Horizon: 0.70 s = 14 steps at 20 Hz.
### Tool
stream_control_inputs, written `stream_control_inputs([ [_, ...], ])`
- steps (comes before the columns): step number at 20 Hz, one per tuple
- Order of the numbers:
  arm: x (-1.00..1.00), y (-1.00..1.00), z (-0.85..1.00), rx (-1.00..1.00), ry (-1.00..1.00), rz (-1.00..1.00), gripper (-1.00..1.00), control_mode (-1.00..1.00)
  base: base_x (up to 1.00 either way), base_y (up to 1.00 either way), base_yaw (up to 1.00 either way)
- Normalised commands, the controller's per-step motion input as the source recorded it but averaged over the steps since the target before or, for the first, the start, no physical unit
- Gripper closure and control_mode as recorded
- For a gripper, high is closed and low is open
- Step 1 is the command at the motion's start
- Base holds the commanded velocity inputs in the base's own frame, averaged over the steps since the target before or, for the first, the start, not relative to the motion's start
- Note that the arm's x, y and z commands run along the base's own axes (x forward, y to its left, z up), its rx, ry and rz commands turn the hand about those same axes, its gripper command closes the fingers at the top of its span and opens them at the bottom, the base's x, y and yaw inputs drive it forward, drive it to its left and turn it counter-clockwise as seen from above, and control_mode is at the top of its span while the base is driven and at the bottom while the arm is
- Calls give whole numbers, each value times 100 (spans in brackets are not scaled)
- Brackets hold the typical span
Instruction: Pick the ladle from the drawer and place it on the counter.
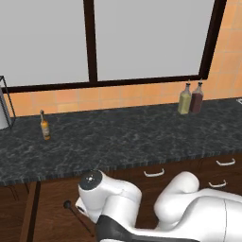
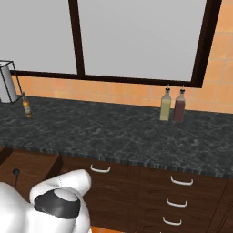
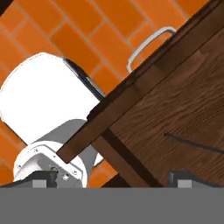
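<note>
The wide brown drawer (image 1: 49,201) stands pulled out under the black speckled counter (image 1: 118,137) at the lower left. On its lighter floor lies the thin black ladle (image 1: 71,209), round bowl toward the counter and handle running back under my arm. The right base view shows the ladle's bowl (image 2: 16,172) in the drawer (image 2: 34,164), just beyond my arm. In the hand view my gripper (image 3: 114,180) is open above the drawer's wooden floor (image 3: 183,100), its fingertips (image 3: 43,179) wide apart. The ladle's handle (image 3: 192,144) crosses at the right. The drawer's white handle (image 3: 148,43) sits above the orange floor.
A small amber bottle (image 1: 45,125) stands on the counter at the left, near a wire-framed white object (image 1: 3,104). Two taller bottles (image 1: 190,98) stand at the back right by the tiled wall. Narrower dark drawers with white handles (image 2: 182,181) lie to the right.
</note>
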Motion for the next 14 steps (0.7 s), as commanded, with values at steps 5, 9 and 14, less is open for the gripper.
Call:
stream_control_inputs([
  [5,18,42,-8,-3,-1,72,-100,-100,0,0,0],
  [9,81,-5,-6,0,6,67,-100,-100,0,0,0],
  [14,34,3,-42,-2,5,29,-100,-100,0,0,0],
])
